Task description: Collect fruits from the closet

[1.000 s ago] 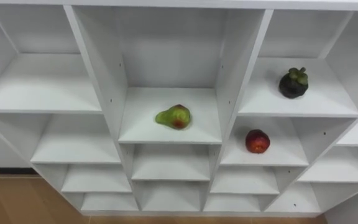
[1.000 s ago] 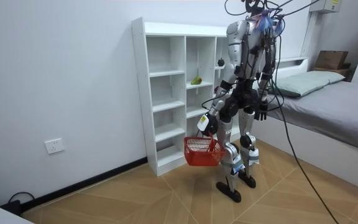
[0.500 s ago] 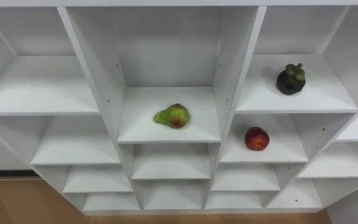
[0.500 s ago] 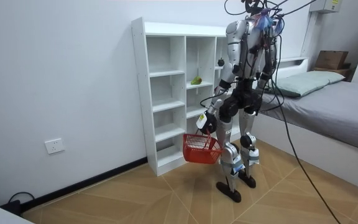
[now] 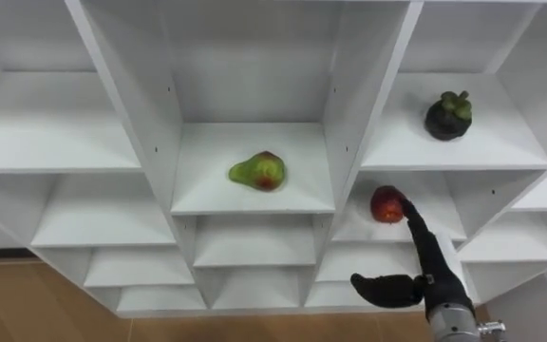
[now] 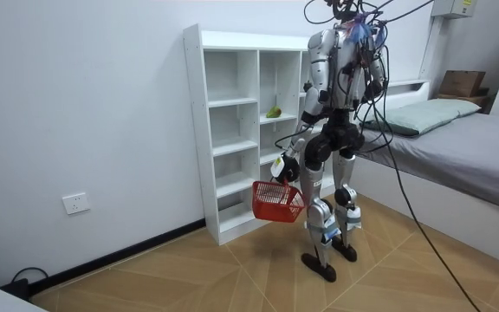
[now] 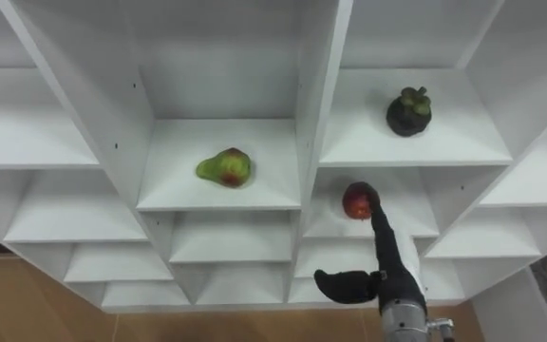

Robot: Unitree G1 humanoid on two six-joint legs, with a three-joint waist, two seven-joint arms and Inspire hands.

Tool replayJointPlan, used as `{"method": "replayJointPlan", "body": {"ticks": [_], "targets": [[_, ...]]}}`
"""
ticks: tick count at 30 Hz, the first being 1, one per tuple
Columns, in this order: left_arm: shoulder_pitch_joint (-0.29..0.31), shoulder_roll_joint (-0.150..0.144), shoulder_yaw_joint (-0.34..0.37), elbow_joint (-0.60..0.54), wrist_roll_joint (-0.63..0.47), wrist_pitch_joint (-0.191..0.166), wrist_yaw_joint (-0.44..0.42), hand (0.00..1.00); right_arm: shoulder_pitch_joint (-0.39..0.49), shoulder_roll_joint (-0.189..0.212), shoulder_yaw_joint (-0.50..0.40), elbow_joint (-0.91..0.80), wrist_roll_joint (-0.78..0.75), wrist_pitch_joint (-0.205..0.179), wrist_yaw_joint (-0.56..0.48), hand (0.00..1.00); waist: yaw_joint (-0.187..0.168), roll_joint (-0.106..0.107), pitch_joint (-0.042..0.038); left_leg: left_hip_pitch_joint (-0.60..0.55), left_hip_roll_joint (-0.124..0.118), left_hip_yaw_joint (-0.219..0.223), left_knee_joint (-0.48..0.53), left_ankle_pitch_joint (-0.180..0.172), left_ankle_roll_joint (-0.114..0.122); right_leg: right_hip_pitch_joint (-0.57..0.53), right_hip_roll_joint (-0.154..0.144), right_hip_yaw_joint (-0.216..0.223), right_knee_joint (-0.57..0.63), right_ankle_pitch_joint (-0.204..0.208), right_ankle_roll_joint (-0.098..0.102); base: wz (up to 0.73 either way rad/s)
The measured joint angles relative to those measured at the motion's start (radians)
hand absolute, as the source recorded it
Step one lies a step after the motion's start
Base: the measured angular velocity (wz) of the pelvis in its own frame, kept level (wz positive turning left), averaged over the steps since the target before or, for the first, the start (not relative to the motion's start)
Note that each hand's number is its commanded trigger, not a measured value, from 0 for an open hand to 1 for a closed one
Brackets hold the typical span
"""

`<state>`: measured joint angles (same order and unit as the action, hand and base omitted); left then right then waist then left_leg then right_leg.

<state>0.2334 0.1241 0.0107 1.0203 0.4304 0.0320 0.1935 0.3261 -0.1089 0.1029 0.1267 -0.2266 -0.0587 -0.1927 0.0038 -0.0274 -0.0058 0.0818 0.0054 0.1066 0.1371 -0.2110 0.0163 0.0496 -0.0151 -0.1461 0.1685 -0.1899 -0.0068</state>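
Right robot hand [image 5: 431, 271] low right of frame: fingers straight, thumb out, tips at red fruit [image 5: 384, 205], nothing held. Left robot hand [image 6: 282, 170] curled round red basket [image 6: 275, 202] handle. Risk: straight fingers poke round fruit, it rolls deeper on shelf [image 5: 444, 204].

The right robot hand [image 5: 433, 279] extends, fingers straight, thumb spread; left robot hand [image 6: 284, 171] hangs low.

Pear [image 5: 258, 171] left of apple [image 5: 386, 204], mangosteen [image 5: 448, 116] above
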Motion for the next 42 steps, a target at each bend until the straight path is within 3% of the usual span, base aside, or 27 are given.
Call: {"method": "replayJointPlan", "body": {"ticks": [11,14,16,21,29,33,42], "targets": [[0.048,0.001,0.0,-0.011,0.011,0.0,-0.003,1.0,0.045,0.003,-0.047,-0.216,-0.016,-0.02,-0.078,0.0,-0.024,0.028,-0.0004,0.001,0.001,0.008,0.012,0.0,0.0,-0.004,0.001,0.01,0.008,0.001,-0.002,-0.01],[0.053,0.001,-0.005,-0.003,0.008,0.0,-0.001,1.0,0.051,0.002,-0.044,-0.256,-0.014,-0.02,-0.092,0.0,-0.02,0.036,-0.001,-0.006,0.004,0.029,0.012,0.0,0.0,-0.029,0.005,0.035,0.025,0.001,-0.003,-0.2],[0.049,0.002,-0.01,0.007,0.006,-0.001,-0.001,1.0,0.051,0.002,-0.044,-0.298,-0.014,-0.022,-0.11,0.0,-0.022,0.036,-0.0012,-0.007,0.004,0.032,0.012,0.0,0.0,-0.037,0.005,0.04,0.035,0.001,-0.003,-0.1],[0.046,0.005,-0.039,0.015,-0.007,-0.002,-0.002,1.0,0.047,-0.018,-0.022,-0.338,-0.017,-0.078,-0.184,0.0,-0.02,0.023,-0.0021,-0.001,0.006,0.045,0.011,0.0,0.0,-0.042,0.008,0.055,0.039,0.002,-0.003,-0.07],[0.032,0.012,-0.067,0.019,-0.008,-0.018,-0.009,1.0,0.029,-0.021,-0.006,-0.338,-0.025,-0.087,-0.272,0.0,-0.019,0.023,0.0,-0.001,0.01,0.055,0.006,-0.001,0.0,-0.038,0.014,0.062,0.037,0.006,-0.004,-0.04],[0.031,0.012,-0.093,0.021,-0.008,-0.019,-0.011,1.0,0.024,-0.021,-0.005,-0.345,-0.06,-0.115,-0.318,0.0,-0.019,0.025,0.0026,0.0,0.012,0.059,0.005,-0.002,-0.002,-0.037,0.017,0.063,0.035,0.007,-0.005,0.0],[0.01,0.013,-0.094,0.021,-0.008,-0.019,-0.022,1.0,0.008,-0.024,-0.003,-0.345,-0.053,-0.124,-0.349,0.0,0.0,0.026,0.004,-0.005,0.014,0.058,0.005,-0.003,-0.003,-0.045,0.018,0.062,0.035,0.008,-0.006,0.0]]}}
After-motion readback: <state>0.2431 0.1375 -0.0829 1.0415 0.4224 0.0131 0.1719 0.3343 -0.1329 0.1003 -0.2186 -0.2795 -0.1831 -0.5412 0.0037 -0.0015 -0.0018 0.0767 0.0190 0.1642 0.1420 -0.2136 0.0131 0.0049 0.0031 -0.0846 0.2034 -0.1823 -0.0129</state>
